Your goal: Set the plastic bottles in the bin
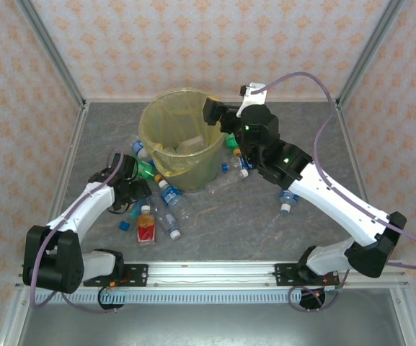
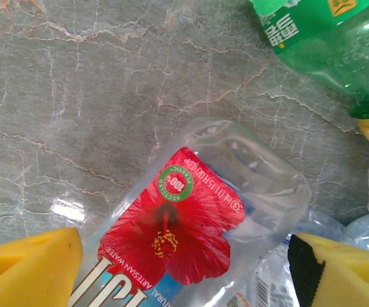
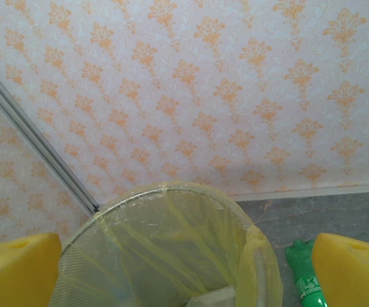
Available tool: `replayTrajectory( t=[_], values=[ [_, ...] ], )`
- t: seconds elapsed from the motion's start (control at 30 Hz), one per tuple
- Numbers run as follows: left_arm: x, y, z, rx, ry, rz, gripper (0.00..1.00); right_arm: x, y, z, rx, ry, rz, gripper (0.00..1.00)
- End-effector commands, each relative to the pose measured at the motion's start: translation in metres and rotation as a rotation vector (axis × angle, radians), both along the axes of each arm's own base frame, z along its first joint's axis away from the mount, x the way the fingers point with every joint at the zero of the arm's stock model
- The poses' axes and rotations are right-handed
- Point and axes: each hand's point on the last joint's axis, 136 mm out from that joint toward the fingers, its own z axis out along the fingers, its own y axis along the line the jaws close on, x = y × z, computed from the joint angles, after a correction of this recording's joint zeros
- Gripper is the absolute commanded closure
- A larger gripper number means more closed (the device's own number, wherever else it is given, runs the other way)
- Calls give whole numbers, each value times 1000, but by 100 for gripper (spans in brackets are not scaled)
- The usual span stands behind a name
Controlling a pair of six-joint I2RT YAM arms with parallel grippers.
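The left gripper (image 2: 181, 252) straddles a clear bottle (image 2: 235, 185) lying on the table (image 2: 75, 96), its lower half cut off; whether the yellow pads (image 2: 24, 268) actually pinch it I cannot tell. Its red hibiscus label reads "ARTESIAN WATER" (brand letters cropped). At 1 o'clock a green bottle (image 2: 337, 51) bears Chinese characters. The right gripper (image 3: 184, 256) gapes empty over the bin (image 3: 165, 190), with plastic bottles (image 1: 170, 213) strewn from its 3 round to 9 o'clock

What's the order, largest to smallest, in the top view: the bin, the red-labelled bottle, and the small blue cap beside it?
1. bin, by far the largest
2. red-labelled bottle
3. blue cap, clearly the smallest
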Motion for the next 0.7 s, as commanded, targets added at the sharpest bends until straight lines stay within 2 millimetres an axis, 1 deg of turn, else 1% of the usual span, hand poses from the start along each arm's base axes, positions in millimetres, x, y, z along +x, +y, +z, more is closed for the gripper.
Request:
replayTrajectory(
  t=[0.0, 0.27, 0.67],
  values=[
    [2, -4, -3, -25, 17, -28, 14, -4, -10, 5, 28, -15, -31, 0],
    [4, 13, -4, 62, 17, 23, 17, -6, -13, -1, 46, -8, -26, 0],
    [11, 32, -20, 125, 37, 45, 16, -8, -15, -6, 50, 3, -23, 0]
  ],
)
